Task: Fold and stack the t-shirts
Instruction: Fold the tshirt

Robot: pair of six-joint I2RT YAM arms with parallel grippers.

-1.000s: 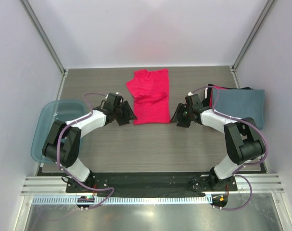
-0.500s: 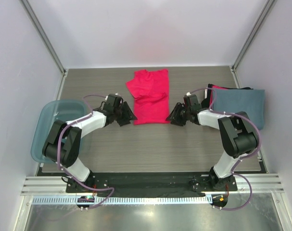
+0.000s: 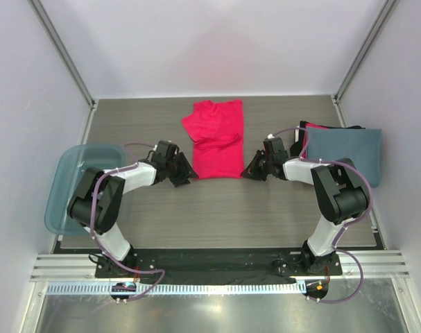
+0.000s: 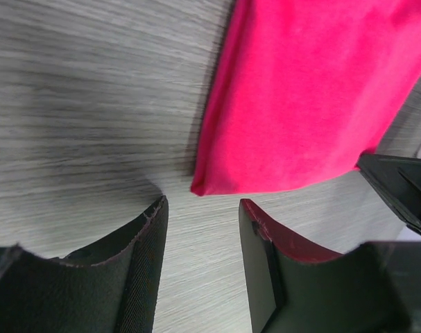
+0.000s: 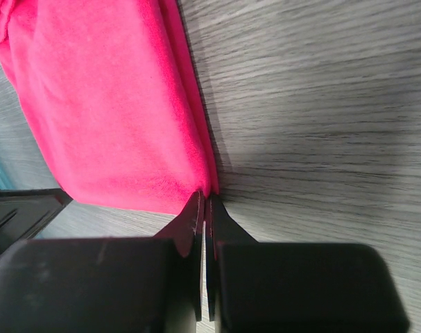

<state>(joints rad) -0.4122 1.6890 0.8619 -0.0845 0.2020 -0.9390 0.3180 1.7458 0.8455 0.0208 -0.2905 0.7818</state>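
A bright pink-red t-shirt (image 3: 216,142) lies folded lengthwise in the middle of the table. My left gripper (image 3: 184,173) is open just short of its near left corner (image 4: 200,187), which lies ahead of the gap between the fingers (image 4: 200,205). My right gripper (image 3: 248,170) is shut, its tips (image 5: 204,196) pinching the shirt's near right corner (image 5: 207,182). A slate blue-grey t-shirt (image 3: 345,152) lies folded at the right, with red and black edges (image 3: 311,128) showing under its far left side.
A translucent blue plastic bin (image 3: 61,184) stands at the left edge, beside the left arm. Grey walls close in the table on three sides. In the left wrist view the right gripper's dark body (image 4: 401,187) shows past the shirt's hem.
The right gripper has slid left to the shirt's near right corner and shut on it. The left gripper has moved a little nearer the near left corner, its jaws slightly narrower.
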